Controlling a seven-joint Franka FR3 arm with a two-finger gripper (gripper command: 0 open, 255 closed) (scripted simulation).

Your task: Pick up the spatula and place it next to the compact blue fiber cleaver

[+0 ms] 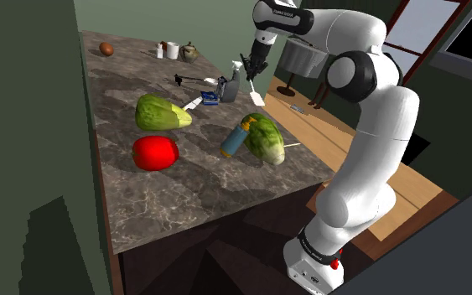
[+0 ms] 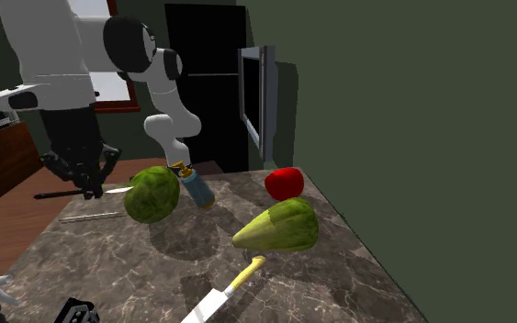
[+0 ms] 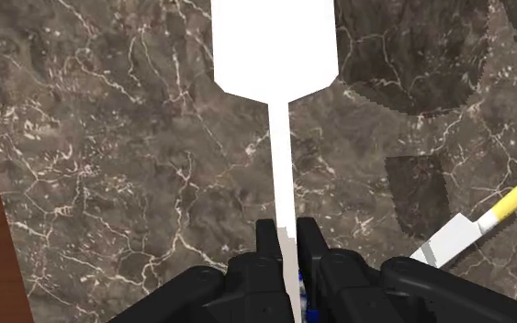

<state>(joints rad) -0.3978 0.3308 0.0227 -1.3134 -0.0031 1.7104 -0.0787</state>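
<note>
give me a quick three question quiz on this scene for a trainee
1. True or false: the claw is shut on the white spatula.
2. What colour is the handle of the cleaver? A red, B yellow, C black.
3. Fill in: the round fruit lying on the counter is coloured ___.
Key: 1 true; 2 B; 3 red.
</note>
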